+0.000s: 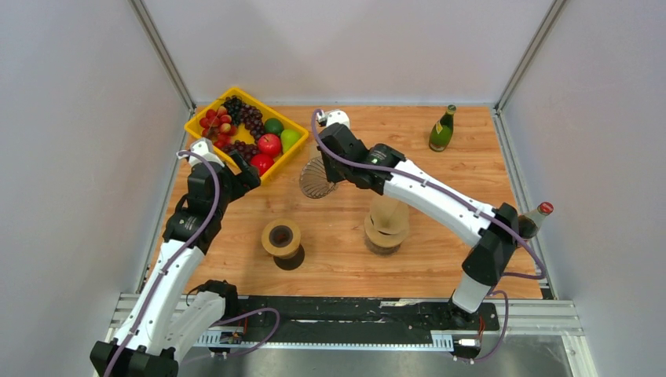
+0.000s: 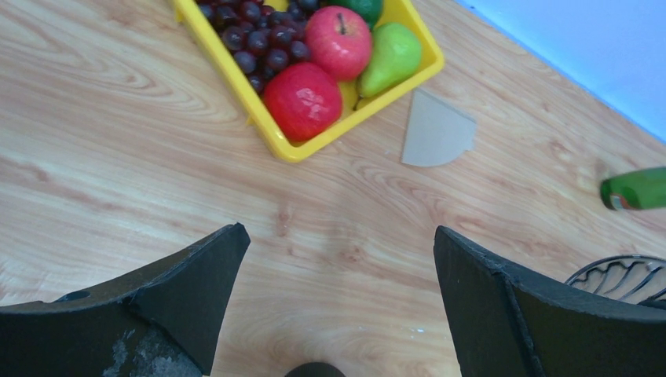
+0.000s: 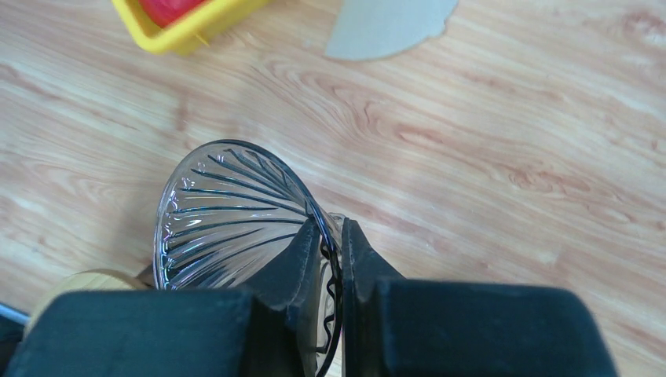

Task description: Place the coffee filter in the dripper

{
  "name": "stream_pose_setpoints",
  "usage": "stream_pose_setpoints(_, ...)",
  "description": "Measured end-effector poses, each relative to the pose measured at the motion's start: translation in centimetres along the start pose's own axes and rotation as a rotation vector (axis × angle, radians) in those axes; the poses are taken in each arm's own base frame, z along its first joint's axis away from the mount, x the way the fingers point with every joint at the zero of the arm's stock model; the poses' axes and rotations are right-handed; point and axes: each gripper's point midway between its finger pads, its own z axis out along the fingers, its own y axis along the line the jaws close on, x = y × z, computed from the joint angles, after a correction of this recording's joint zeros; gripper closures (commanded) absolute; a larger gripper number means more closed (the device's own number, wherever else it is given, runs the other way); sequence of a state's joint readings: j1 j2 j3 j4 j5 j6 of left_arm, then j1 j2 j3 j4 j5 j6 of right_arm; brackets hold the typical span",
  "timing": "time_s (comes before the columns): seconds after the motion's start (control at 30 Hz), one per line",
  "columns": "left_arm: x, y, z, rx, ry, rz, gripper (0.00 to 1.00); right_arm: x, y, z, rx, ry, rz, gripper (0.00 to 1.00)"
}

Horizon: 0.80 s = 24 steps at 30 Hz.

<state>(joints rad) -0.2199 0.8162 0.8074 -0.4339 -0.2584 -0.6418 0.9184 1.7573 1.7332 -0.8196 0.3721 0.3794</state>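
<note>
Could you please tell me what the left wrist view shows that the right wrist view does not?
Only the left wrist view shows the green bottle, the pear, the grapes and the open left pincer. Only the right wrist view shows the right pincer shut on the rim of the dripper. Both show the coffee filter lying flat on the wooden table beside the yellow tray, and part of the dripper.

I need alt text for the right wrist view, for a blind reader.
The right tool grips the rim of a clear ribbed dripper, with the wooden table behind. A paper filter and a yellow tray corner show at the top.
</note>
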Motion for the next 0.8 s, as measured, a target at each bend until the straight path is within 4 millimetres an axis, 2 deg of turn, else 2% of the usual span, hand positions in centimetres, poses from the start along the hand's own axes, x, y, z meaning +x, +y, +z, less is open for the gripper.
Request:
stream_pose_setpoints(0.2, -0.1, -2.7, -1.4, 0.15, 0.029, -0.012, 0.0, -3.5, 0.8, -3.6, -0.122, -0.162, 0.019, 1.0)
stream_pose_setpoints(0.4, 0.6, -6.7, -3.1, 0.375, 0.098, -0.037, 0.0, -4.7, 2.5, -5.6, -0.282, -0.236, -0.002, 1.0)
stream_pose_setpoints(0.6, 1.0, -7.8, -4.7, 0.462, 0.129, -0.042, 0.0, -4.5, 5.5, -7.1, -0.495, -0.224, -0.036, 1.0)
stream_pose_setpoints(0.8, 0.6, -7.8, -7.0, 0.503, 0.103, -0.04, 0.0, -2.6, 8.2, -8.5, -0.692, -0.146, -0.076, 1.0)
